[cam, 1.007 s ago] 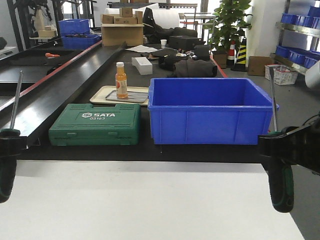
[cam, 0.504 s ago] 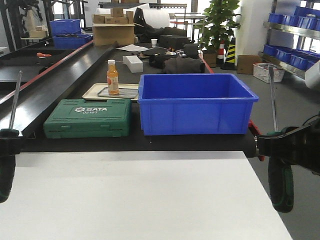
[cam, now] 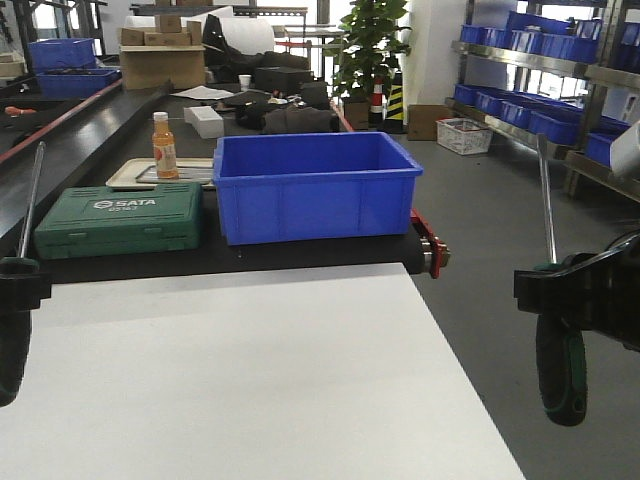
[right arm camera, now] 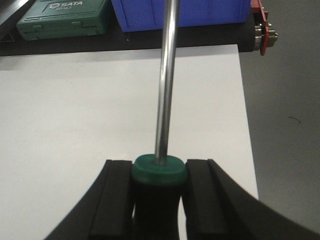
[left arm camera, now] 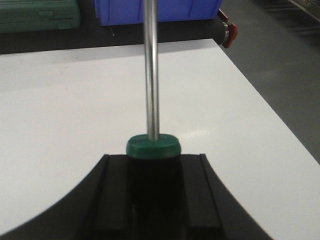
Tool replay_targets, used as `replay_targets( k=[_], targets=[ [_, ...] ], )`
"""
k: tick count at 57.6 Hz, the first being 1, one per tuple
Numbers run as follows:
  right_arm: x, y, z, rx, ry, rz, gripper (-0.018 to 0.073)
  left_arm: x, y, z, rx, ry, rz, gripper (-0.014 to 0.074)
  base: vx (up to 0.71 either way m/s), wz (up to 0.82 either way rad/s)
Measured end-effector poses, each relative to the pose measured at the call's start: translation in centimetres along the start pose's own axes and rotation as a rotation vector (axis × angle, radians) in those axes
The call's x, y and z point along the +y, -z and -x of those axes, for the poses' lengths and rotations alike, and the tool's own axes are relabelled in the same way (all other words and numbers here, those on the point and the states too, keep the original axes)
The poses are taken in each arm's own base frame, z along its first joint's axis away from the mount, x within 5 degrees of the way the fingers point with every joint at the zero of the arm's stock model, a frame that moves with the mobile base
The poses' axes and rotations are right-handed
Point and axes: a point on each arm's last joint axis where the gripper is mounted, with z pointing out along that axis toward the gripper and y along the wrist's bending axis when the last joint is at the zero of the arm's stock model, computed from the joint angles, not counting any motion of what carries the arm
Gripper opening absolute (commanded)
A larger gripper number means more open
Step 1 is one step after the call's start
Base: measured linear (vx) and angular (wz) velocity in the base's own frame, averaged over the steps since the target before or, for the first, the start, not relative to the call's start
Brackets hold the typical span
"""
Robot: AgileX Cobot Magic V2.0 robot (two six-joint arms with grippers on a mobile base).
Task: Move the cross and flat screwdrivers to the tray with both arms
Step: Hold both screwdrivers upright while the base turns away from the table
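Step in hand, as I read it: carry phase. Both tools are gripped and off the surface, neither in the tray yet.

Near-left: left gripper clamped on the green-black handle of the left screwdriver, shaft upright, at the left side of the white table.
Near-right: right gripper clamped the same way on the right screwdriver, shaft upright, out past the table's right edge.
Tips are too small to tell cross from flat.

Mid: green toolbox, lid reads "SATA". The smaller number line under it isn't cleanly readable. Blue bin sits just right of it, no markings visible.

Far-left, behind the toolbox: beige tray with an orange bottle standing in it. Bottle label unreadable.

Next move: keep turning right, away from this table and the beige tray. Keep both tools gripped, shafts upright, during the turn.
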Motion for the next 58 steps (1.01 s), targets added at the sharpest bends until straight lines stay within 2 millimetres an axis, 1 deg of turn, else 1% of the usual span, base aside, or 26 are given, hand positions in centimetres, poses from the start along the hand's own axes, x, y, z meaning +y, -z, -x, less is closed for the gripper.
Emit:
replay_targets(
  k=[12, 23, 41, 58],
  targets=[
    [0.00, 0.00, 0.00, 0.000, 0.000, 0.000, -0.0009, 0.00, 0.00, -0.01, 0.001, 0.000, 0.000, -0.0001, -0.21, -0.38],
    [0.00, 0.00, 0.00, 0.000, 0.000, 0.000, -0.0009, -0.01, 0.04, -0.02, 0.002, 0.000, -0.001, -0.0001, -0.15, -0.61],
    [0.00, 0.00, 0.00, 0.000, 0.000, 0.000, -0.0009, -0.03, 0.07, -0.07, 0.007, 0.000, -0.002, -0.0001, -0.07, -0.81],
    [-0.03, 0.00, -0.02, 0.002, 0.003, -0.003, -0.0009, -0.04, 0.07, -0.07, 0.007, 0.001, -0.003, -0.0001, 0.03, -0.83]
  ],
)
